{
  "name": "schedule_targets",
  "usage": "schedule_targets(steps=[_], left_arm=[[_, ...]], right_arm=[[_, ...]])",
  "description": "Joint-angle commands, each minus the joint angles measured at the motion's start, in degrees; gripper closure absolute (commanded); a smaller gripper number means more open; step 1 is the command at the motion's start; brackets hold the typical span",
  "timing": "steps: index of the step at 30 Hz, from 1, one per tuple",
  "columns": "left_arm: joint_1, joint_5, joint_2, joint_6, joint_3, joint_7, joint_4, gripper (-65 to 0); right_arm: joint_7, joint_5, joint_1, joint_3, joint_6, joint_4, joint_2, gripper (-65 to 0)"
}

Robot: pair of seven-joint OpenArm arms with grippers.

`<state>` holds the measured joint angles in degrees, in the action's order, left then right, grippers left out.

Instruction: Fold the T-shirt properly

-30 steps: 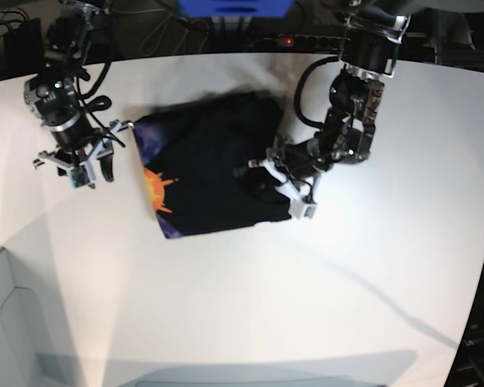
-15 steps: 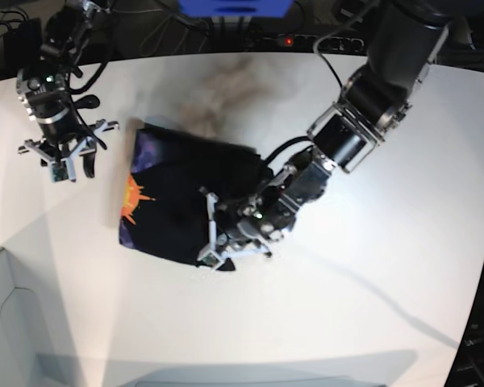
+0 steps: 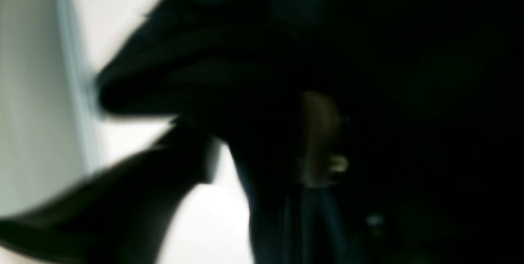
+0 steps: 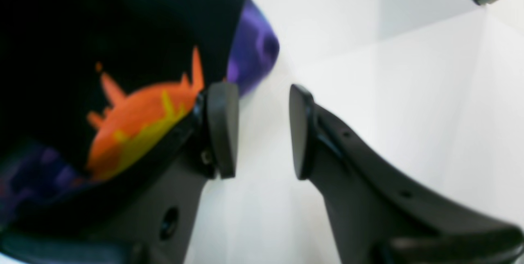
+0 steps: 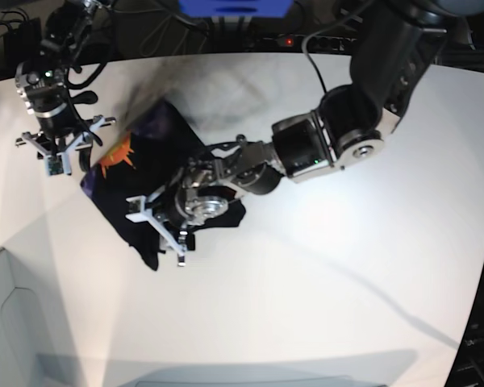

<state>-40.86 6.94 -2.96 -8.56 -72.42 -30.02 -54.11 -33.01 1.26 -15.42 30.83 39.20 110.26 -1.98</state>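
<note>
We see the large black short-sleeved cloth T-shirt (image 5: 157, 181) lying bunched on the white round table (image 5: 323, 290), toward the side where the right arm works, with its printed face partly up: an orange sun with yellow streaks on a black ground between purple patches shows near the shirt's edge. No lettering, brand mark or label can be read anywhere on the cloth; the print is a picture only, and the wrist views are too soft for anything finer. The right gripper (image 5: 59, 155) hangs just beside the sun print, and its wrist camera shows the two dark pads (image 4: 223, 129) standing apart with bare table between them, holding nothing, the near pad almost at the shirt's purple edge. The left gripper (image 5: 157, 227) reaches far across the table and sits low on the shirt's near edge, its white-tipped fingers (image 5: 180, 242) over dark folds. Its own wrist view is nearly all black, blurred cloth, but those fingers stand part open, not pinching the fabric, though we cannot tell whether they are moving. A power strip with a red light (image 5: 287, 39) lies behind the table.
</note>
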Motion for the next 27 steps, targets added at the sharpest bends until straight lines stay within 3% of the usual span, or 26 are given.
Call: schedule_targets(steps=[1, 4, 6, 14, 22, 27], left_arm=[[-1.9, 1.7, -0.9, 0.7, 0.6, 0.8, -1.2, -39.4], [-2.1, 4.6, -1.3, 0.7, 3.3, 0.9, -1.4, -50.5], [-2.0, 5.8, -2.4, 0.6, 7.5, 0.9, -2.9, -54.2], [1.8, 7.1, 1.0, 0.6, 26.8, 0.3, -17.0, -54.4], [19.7, 6.7, 8.5, 0.6, 49.8, 0.2, -33.2, -54.4], [32.1, 6.5, 10.7, 0.6, 64.6, 0.2, -39.7, -54.4]], right_arm=[[1.5, -0.9, 0.2, 0.2, 0.8, 1.2, 0.4, -21.8], [1.5, -0.9, 0.1, 0.2, 0.8, 1.2, 0.4, -21.8], [1.5, -0.9, 0.3, 0.2, 0.8, 1.2, 0.5, -21.8], [1.5, -0.8, 6.2, 4.9, 0.8, 0.8, 0.6, -21.8], [1.6, -0.8, 15.0, 4.2, 0.8, -10.0, 4.7, -21.8], [1.6, -0.8, 18.0, 4.0, 0.8, -20.0, 7.3, -21.8]])
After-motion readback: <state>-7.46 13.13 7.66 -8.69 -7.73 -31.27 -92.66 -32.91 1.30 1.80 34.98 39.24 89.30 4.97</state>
